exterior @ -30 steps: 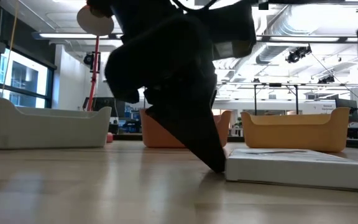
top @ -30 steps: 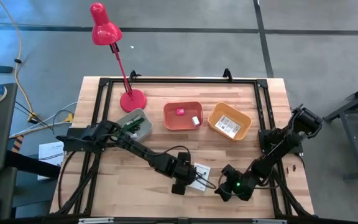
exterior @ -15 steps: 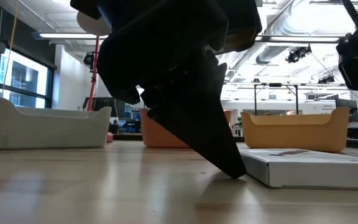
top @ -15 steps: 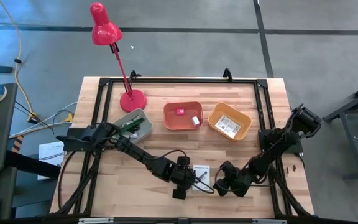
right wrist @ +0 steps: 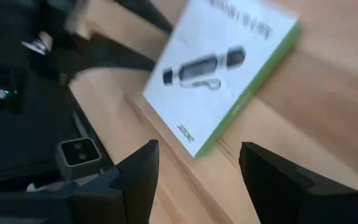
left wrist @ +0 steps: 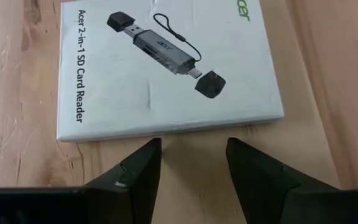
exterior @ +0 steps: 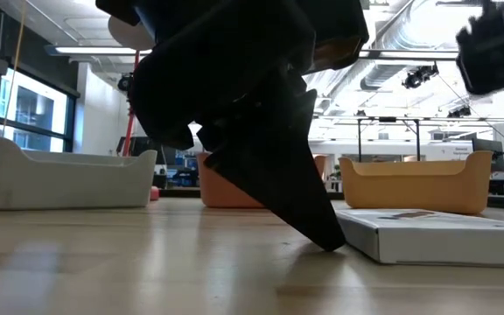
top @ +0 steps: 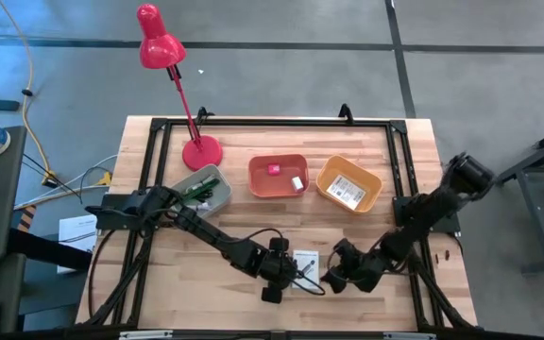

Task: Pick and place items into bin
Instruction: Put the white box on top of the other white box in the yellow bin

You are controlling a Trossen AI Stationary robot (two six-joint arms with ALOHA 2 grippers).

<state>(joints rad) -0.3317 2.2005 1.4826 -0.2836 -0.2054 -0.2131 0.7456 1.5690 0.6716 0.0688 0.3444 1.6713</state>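
2 grippers, left and right, both open, flanking white card-reader box, lower centre of high view.

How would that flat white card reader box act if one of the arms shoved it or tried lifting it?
The card reader box lies flat on the wooden table, so it would probably slide, not roll or tip. It looks like thin cardboard: likely light and fairly stiff. Its low edges may be awkward to pinch for the open left end effector.
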